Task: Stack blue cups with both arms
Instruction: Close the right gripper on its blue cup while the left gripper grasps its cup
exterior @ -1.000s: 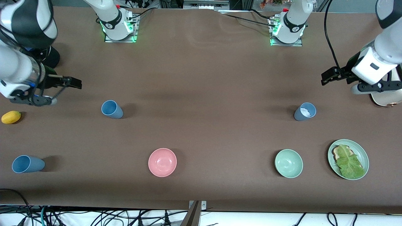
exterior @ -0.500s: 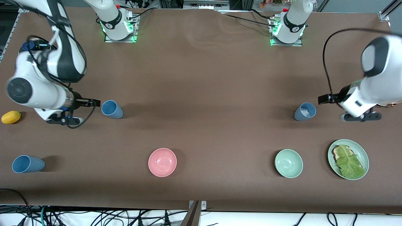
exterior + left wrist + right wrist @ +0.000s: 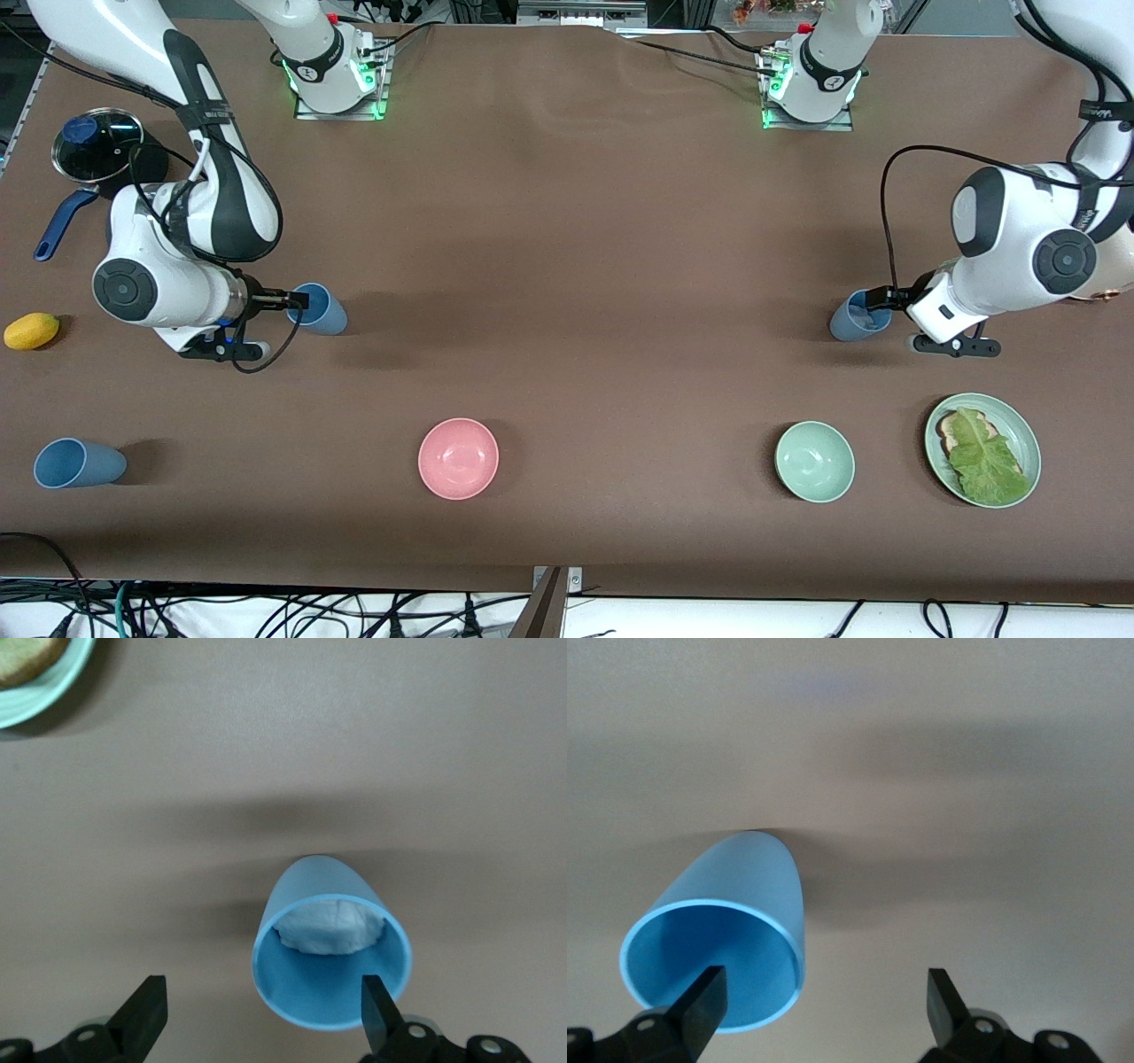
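A brighter blue cup stands upright toward the right arm's end of the table. My right gripper is open at its rim. In the right wrist view one finger is over the cup's mouth and the other is outside, so the cup's wall lies between them. A duller grey-blue cup with something white inside stands toward the left arm's end. My left gripper is open at its rim, with one finger over the cup's mouth and the wall between the fingers.
A third blue cup stands nearer the front camera at the right arm's end. A yellow fruit, a glass lid, a pink bowl, a pale green bowl and a green plate of toast and lettuce are around.
Both arms have swung down and inward. Each open gripper has moved from well away from its cup to the cup's rim. The cups have not moved.
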### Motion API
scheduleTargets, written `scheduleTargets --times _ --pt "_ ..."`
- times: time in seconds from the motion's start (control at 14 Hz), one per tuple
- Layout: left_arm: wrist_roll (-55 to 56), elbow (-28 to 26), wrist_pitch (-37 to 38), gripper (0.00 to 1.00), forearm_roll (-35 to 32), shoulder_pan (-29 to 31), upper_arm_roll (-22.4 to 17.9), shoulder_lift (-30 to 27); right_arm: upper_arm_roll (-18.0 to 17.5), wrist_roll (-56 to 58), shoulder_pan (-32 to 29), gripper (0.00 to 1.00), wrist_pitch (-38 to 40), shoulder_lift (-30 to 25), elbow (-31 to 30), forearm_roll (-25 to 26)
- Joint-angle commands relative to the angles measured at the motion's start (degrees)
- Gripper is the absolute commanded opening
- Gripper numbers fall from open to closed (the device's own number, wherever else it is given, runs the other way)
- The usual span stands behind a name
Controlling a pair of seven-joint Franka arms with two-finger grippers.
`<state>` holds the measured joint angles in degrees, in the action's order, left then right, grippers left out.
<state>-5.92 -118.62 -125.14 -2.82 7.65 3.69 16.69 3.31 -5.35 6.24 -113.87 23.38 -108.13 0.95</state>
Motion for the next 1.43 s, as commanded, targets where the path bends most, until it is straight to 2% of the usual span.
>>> scheduleTargets --times 0.0,0.07,0.14,0.21,0.29,0.36,0.5,0.64,0.86,1.0,1.14,1.36 --pt "-1.47 -4.07 -4.58 0.54 -1.13 0.35 0.18 -1.66 -0.06 0.96 -0.17 0.98 -1.09 0.96 -0.59 0.19" --pt "-1.47 -3.99 -4.67 0.35 -1.13 0.35 0.27 -1.23 -0.15 1.05 -0.17 0.95 -1.17 1.48 -0.59 0.19" --pt "-1.55 -3.9 -4.67 0.1 -1.13 0.26 0.27 -0.96 -0.15 1.05 -0.17 0.83 -1.35 1.75 -0.59 0.28" --pt "-1.55 -3.9 -4.67 0.0 -1.13 0.35 0.35 -0.78 -0.32 1.48 -0.08 0.55 -1.26 1.75 -0.5 0.28" --pt "-1.55 -3.81 -4.5 0.0 -1.04 0.26 0.35 -0.78 -0.93 1.75 -0.08 0.24 -1.09 1.67 -0.59 0.28" --pt "-1.55 -3.55 -4.15 0.0 -1.04 0.26 0.35 -0.78 -1.02 1.75 -0.08 0.0 -0.56 1.58 -0.59 0.28" --pt "-1.55 -2.94 -3.1 0.0 -1.04 0.26 0.53 -1.48 -1.03 2.01 -0.08 0.0 -0.47 1.66 -0.5 0.28" --pt "-0.77 0.83 1.8 0.0 -0.61 -0.35 1.32 -2.1 -1.03 2.28 -0.08 0.0 -0.47 1.67 -0.24 0.28" --pt "6.41 9.17 13.05 0.0 -0.08 -0.53 8.15 -2.1 -1.11 2.45 0.18 0.0 0.23 1.58 2.21 0.28" --pt "15.89 11.21 14.22 0.0 2.19 -0.62 14.39 -1.75 -1.11 1.84 1.06 0.0 6.09 2.27 8.34 0.37" --pt "24.34 12.79 13.79 0.0 8.68 -1.49 18.62 -0.53 -1.11 1.93 1.23 0.0 11.19 4.12 14.85 0.37" --pt "29.03 16.13 13.61 0.0 15.54 -7.28 19.25 3.86 -1.11 -0.43 4.21 0.0 16.92 6.32 21.89 0.11"
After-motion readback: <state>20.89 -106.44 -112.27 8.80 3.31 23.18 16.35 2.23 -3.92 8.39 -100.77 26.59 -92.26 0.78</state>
